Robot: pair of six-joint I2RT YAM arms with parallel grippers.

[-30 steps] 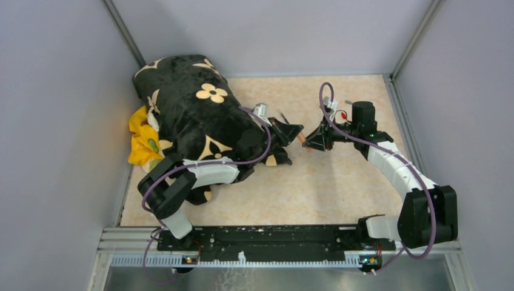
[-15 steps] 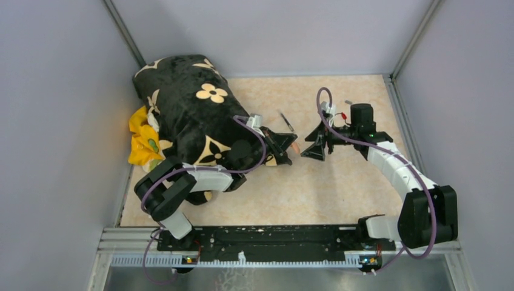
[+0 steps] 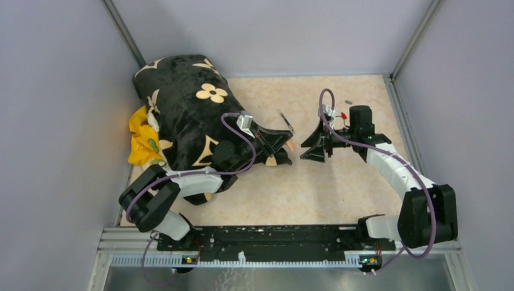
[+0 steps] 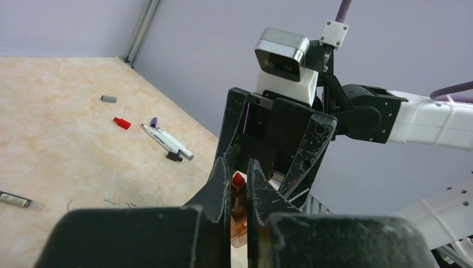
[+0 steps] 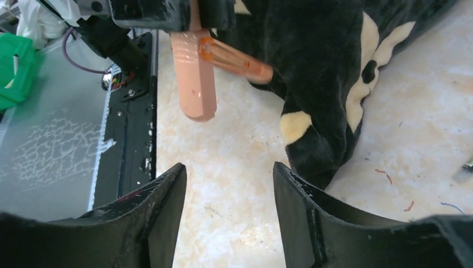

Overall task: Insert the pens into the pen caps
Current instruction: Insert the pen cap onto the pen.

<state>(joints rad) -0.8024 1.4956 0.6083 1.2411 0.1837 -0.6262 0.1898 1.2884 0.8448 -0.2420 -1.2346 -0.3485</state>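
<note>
Left tool clenched on one orange marker, held above the desk and facing the right tool, which is released and empty. Lying on the desk:
- one grey cap
- one red cap
- one black cap
- one thin pen
- white markers, close together, number unclear

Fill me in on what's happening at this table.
The left gripper is shut on an orange marker, held off the table with its red tip up. The right gripper faces it with its jaws open and empty. White markers lie on the table near the right arm, with a red cap, a grey cap and a black cap loose beside them.
</note>
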